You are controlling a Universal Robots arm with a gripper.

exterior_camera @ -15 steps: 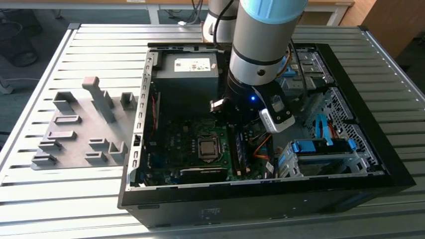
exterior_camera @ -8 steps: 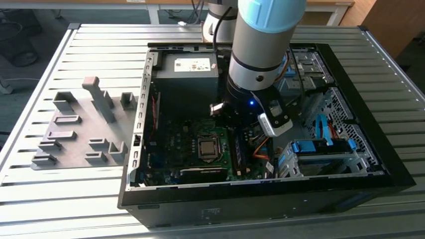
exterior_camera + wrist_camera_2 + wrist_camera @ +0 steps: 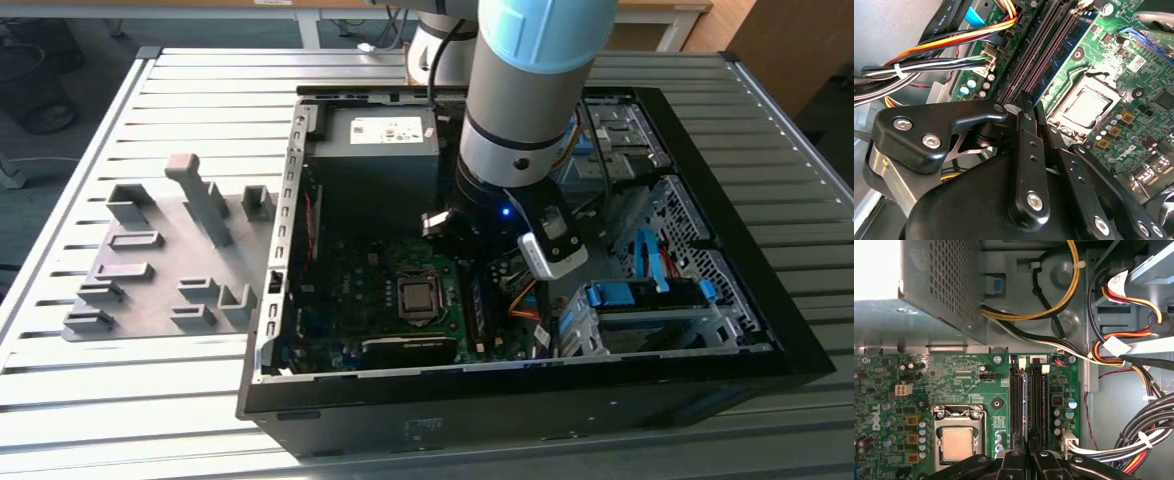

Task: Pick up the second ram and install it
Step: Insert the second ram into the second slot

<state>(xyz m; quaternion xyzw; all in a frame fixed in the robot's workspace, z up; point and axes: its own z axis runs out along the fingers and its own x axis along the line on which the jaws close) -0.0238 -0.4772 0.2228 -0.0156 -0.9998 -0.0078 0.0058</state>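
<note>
Exterior view first: we saw the arm (image 3: 534,80) reaching straight down into the open computer case (image 3: 747,330), which lay on its side on the slatted table (image 3: 160,400). That suited the job, since the motherboard (image 3: 347,300) faced upward and its memory slots could be met from above. On the exterior view's left sat a grey plate with grey blocks (image 3: 200,200), well apart from the work.

In both wrist views the gripper (image 3: 1025,100) (image 3: 1027,447) hung just over the near end of the memory slots (image 3: 1016,400), beside the processor socket (image 3: 958,442). The second ram (image 3: 1071,42) (image 3: 1027,405) stood on edge among those slots – a thin blue strip with dark chips, running lengthwise away from the gripper and in line with it. We judged that alignment deliberate: a stick goes home only when its long edge is parallel to the slot and pressure comes from directly overhead.

The claw was nearly closed, most likely clamped on the strip's end – we could not tell whether the strip was fully seated. The bundled cables (image 3: 1149,435) lay off to one side of the slots, so we judged the way down to be unobstructed.
</note>
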